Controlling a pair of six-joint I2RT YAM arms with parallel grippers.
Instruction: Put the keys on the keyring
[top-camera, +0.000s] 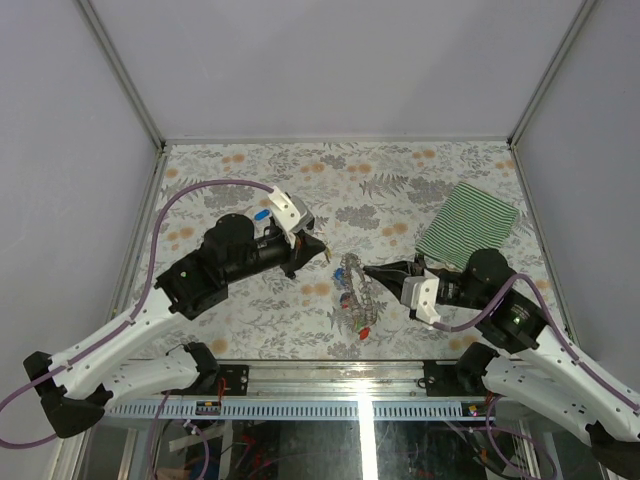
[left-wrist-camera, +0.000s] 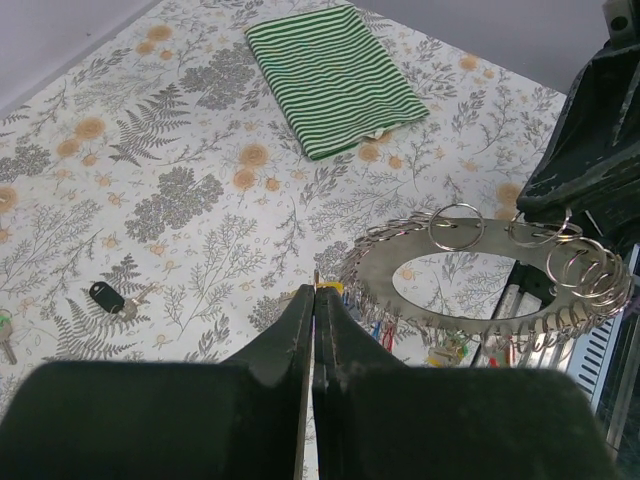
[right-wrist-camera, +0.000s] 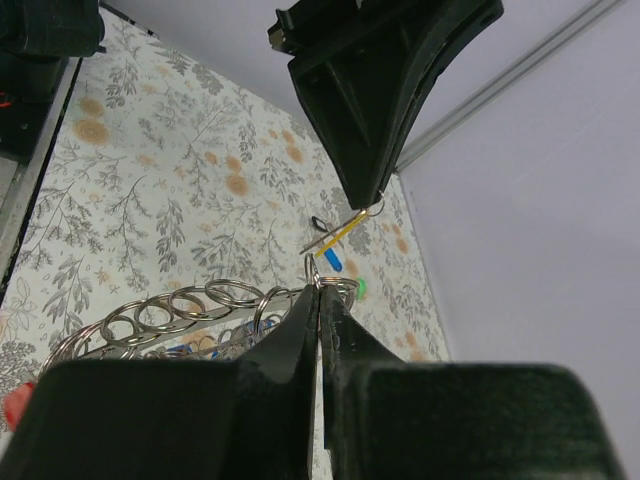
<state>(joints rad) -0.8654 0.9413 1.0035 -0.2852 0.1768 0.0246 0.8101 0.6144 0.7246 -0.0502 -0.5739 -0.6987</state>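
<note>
- Keyring (left-wrist-camera: 372, 285) hangs above the middle of the table (top-camera: 250, 165), between the two grippers, its rim crowded with small split rings.
- Right gripper (right-wrist-camera: 319, 295) is closed tight, pinching one of those small rings at the keyring's edge.
- Right arm comes in from the near right corner, folded at the elbow, with the fingers pointing left and high over the table.
- Left gripper (left-wrist-camera: 315, 298) is also pinched shut, holding a yellow key (right-wrist-camera: 340, 232) by its little loop so that the key hangs slanted below the fingertips.
- Left arm stretches from the near left corner up and across, its wrist bent in towards the centre, the fingertips close to the right gripper's but apart from them.
- Some keys (top-camera: 352, 305) with red and blue heads hang bunched under the keyring; I can't count them.
- The keyring's far end is clear of the table too.
- Black key (left-wrist-camera: 104, 295) lies loose on the table, well to one side.
- Green key (left-wrist-camera: 5, 322) lies further out, cut off at the edge of the left wrist view.
- Striped cloth (left-wrist-camera: 335, 75) lies folded towards the far right corner.
</note>
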